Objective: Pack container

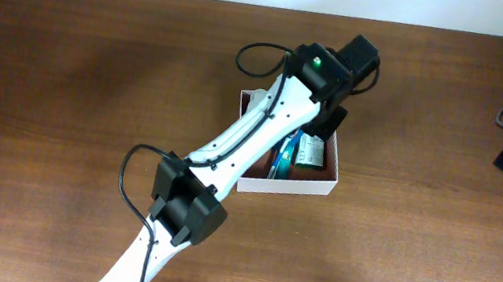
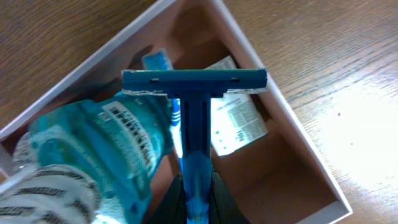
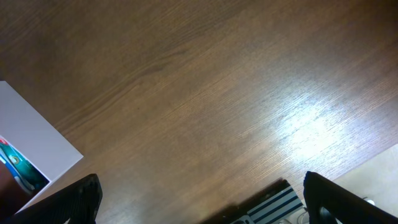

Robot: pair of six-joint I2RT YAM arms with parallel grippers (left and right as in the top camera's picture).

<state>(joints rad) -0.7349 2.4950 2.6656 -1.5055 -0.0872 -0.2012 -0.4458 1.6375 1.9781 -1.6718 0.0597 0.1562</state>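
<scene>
Container [image 1: 295, 184]: one square, shallow box with white walls and a pinkish-brown inside. It sits on the wooden table [image 3: 205, 93], just right of centre in the overhead view. In the right wrist view only one white corner of it shows, at the left edge.

The left gripper [image 2: 196, 196] hangs over the container, at the bottom centre of its own view. Its fingers [image 2: 171, 202] are closed tight on the handle of one blue razor [image 2: 194, 81]. The razor's head lies crosswise in the upper middle of that frame.

Inside the container, one teal bottle [image 2: 93, 155] with printed labels fills the lower left of that view. One white printed packet [image 2: 239, 121] lies right of centre against the right wall.

The right gripper [image 3: 199, 205] is over bare table, well apart from the container, at the right edge of the overhead view. Its two fingers stand wide apart at the lower corners of its own view, with nothing between them. One striped thing [image 3: 273, 202] shows at the bottom edge; what it is cannot be told.
</scene>
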